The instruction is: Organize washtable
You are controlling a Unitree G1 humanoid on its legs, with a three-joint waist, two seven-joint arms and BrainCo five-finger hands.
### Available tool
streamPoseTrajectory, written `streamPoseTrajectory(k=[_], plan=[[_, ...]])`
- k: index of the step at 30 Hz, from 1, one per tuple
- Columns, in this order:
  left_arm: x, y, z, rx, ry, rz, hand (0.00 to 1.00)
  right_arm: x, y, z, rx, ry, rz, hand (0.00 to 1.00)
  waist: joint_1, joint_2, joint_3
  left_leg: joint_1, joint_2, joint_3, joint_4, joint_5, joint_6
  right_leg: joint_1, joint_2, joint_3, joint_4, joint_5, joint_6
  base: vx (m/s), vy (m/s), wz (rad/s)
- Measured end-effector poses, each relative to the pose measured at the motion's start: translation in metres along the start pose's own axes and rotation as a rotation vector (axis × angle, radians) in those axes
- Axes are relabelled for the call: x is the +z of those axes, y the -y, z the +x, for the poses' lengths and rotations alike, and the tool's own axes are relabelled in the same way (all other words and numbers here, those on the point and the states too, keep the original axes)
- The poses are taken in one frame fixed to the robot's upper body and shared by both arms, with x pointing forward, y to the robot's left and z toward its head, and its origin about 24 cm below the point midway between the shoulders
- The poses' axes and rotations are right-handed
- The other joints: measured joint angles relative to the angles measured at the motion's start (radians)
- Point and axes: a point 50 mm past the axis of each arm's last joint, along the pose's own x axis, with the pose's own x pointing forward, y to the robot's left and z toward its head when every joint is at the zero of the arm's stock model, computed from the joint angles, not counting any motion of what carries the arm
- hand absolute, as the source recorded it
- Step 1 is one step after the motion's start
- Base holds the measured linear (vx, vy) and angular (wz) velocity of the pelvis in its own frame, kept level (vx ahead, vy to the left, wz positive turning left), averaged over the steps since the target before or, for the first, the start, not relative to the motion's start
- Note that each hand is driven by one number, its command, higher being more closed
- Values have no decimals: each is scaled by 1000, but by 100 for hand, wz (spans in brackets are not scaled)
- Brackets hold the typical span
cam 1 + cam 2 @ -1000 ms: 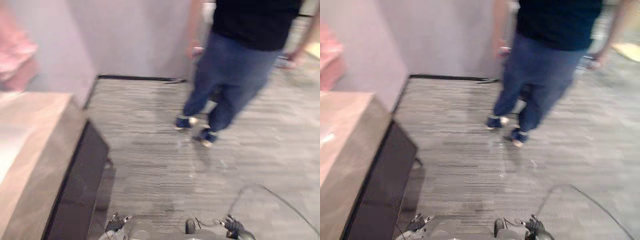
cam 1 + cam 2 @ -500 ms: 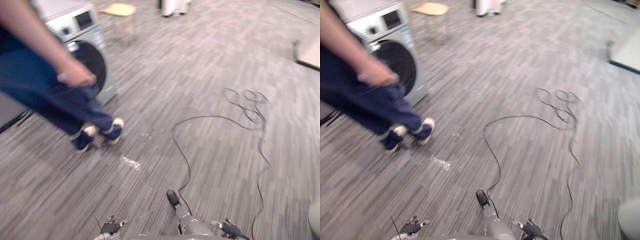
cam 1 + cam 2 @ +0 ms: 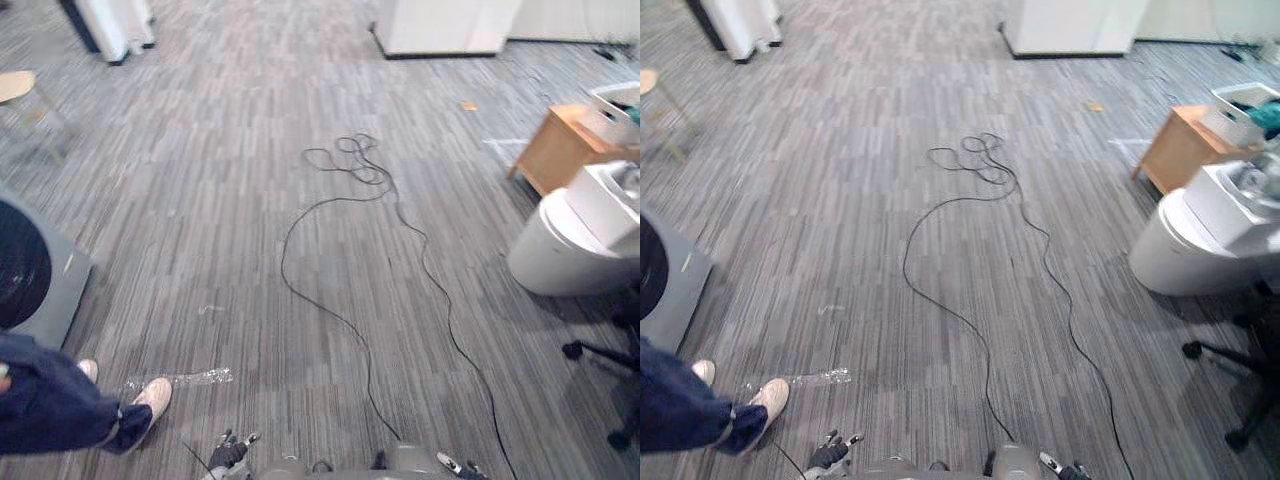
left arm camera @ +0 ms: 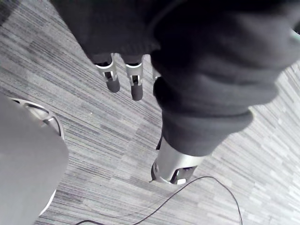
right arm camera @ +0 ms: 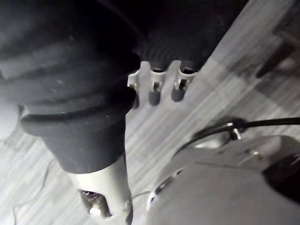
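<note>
Left robot hand [image 4: 135, 84]: loose, empty.
Right robot hand [image 5: 153, 89]: loose, empty.
Clear plastic strip: flat, on the floor.

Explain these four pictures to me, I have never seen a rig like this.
This is a humanoid robot on two legs. The two wide pictures come from the paired cameras in its head, looking down at a grey carpet floor. On it lies a flat strip of clear plastic, next to a person's shoe. A washing machine stands at the left. A wooden cabinet and a white rounded unit stand at the right. The two close pictures come from cameras on the wrists. One looks along the left robot hand, the other along the right robot hand. Both hang over the carpet with relaxed fingers and hold nothing.
</note>
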Motion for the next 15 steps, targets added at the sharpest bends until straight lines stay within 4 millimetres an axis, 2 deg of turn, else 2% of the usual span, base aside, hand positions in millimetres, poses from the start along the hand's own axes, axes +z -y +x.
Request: streamPoseTrajectory(k=[1, 4, 5, 8, 15], plan=[[-2, 3, 0, -10, -8, 8, 0, -1, 1, 0, -2, -8, -1, 0, -3, 14, 2, -7, 16, 1, -1, 12, -3, 16, 23, 12, -70, 49, 11, -54, -59, -48], [-1, 3, 0, -11, -2, 12, 0, -7, 6, -1, -15, -30, -6, 0, 2, 8, -3, -10, 23, -35, 3, 56, -32, 57, 44, 40, -180, 121, 4, -66, -75, -34], [0, 4, 0, -12, -1, 13, 0, -7, 6, -1, -14, -27, -9, 0, 1, 8, -3, -16, 22, -58, 5, 59, -37, 56, 47, 43, -189, 130, 2, -74, -74, -19], [2, 2, 1, -9, 7, 7, 0, -8, 6, -1, -17, -36, -10, 0, 5, 5, -3, -42, 5, -237, 7, 77, -44, 38, 61, 74, -208, 160, -4, -71, -70, -20], [2, 5, 1, -28, 9, 44, 0, -9, 3, -1, -11, -43, -28, 0, 3, 2, -8, -37, -14, -305, -94, 127, -56, 15, 81, 136, -287, 240, -3, -67, 14, -26]])
